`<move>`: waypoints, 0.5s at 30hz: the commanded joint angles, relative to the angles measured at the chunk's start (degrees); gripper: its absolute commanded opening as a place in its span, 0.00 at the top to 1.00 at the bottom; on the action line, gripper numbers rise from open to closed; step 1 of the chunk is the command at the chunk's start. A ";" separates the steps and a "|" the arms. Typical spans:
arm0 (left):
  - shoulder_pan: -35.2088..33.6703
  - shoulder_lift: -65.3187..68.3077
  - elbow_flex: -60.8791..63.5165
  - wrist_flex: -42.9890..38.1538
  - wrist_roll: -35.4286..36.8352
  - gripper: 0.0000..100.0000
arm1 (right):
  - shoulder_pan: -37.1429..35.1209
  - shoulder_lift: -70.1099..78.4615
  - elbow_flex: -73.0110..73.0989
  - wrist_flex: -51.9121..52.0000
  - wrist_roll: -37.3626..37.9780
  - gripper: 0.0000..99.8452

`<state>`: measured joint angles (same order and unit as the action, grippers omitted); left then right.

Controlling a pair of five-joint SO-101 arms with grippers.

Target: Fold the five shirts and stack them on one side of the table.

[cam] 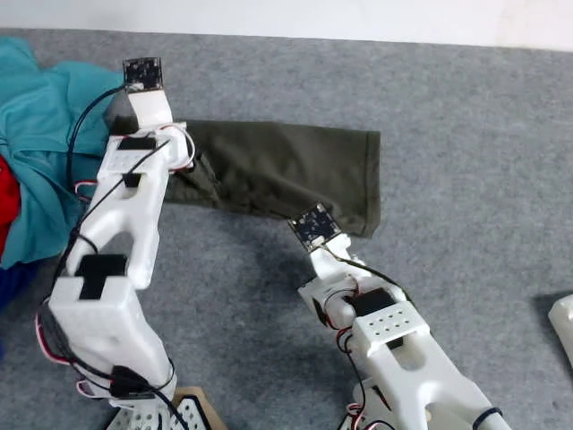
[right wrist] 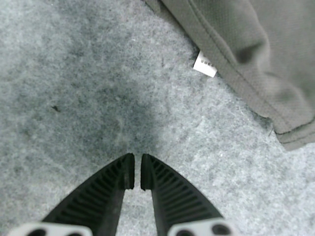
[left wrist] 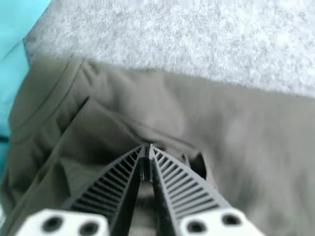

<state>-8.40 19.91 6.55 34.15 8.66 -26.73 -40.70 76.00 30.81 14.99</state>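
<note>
Where the left claw point(left wrist: 146, 150) meets the cloth, its ribbed black jaws are pressed together, pinching a raised fold of the olive shirt point(cam: 277, 170). This shirt is dull olive green, plain, and folded into one long flat band on the grey table point(cam: 466, 116). Small creases gather around the left claw's tips, and the curved neckline seam lies just beside them.

A teal shirt point(cam: 36, 116) lies crumpled on the far side of the left claw from the olive band, touching its neck end. A red cloth point(cam: 7, 197) and a strip of blue sit against the teal heap. The left arm's white body covers part of the band's neck end.

The right claw point(right wrist: 134, 169) hangs over bare grey table with its jaws almost touching and nothing between them. The olive shirt's stitched hem corner and a small white label point(right wrist: 204, 64) lie near it, not touching.

The band's long axis runs from the left claw across to the right claw, neck at the left claw, hem at the right.
</note>
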 commanded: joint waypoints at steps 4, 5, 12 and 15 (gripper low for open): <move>0.92 2.77 -13.23 4.66 -0.18 0.99 | -0.40 -1.45 -0.13 0.48 0.70 0.96; 0.92 2.33 -14.73 6.86 -0.18 0.99 | -0.40 -1.45 -0.13 0.48 0.70 0.96; 1.10 -4.70 -18.95 22.86 -0.18 0.99 | -0.40 -1.45 -0.13 0.48 0.70 0.96; 2.77 -9.54 -14.11 32.97 -0.62 0.99 | -0.40 -1.45 -0.13 0.48 0.70 0.96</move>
<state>-8.40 18.68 -9.89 55.43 8.66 -26.73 -40.70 76.00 30.81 14.99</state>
